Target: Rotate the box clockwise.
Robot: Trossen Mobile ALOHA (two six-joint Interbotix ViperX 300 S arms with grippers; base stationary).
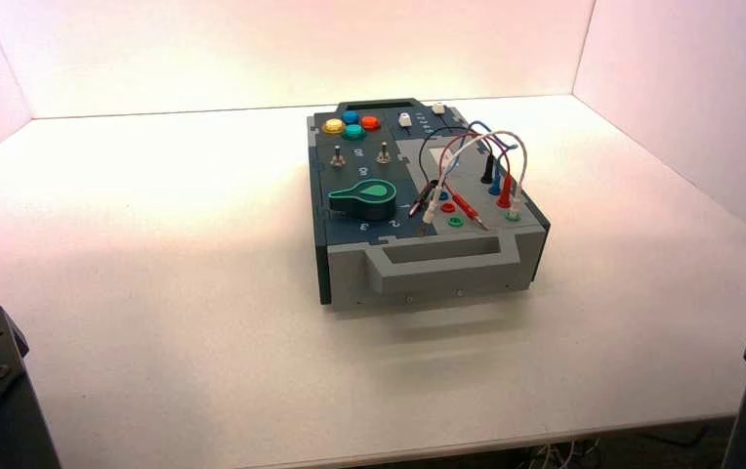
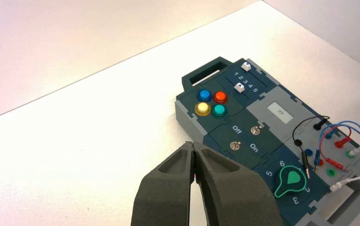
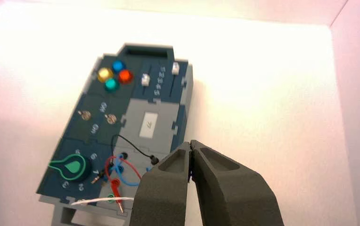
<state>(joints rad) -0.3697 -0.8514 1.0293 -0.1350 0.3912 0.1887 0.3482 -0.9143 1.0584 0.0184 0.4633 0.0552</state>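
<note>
Fingers [image 2: 218, 176] closed above white table [image 1: 203, 322]

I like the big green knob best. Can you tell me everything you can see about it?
The green knob sits on the dark blue part of the box, near the grey handle end closest to the robot. It looks like plastic: a round dark green body with a teardrop pointer, a lighter green outline and a lighter green teardrop on top. White numbers ring it. Nothing touches it; both grippers are away from the box.
</note>
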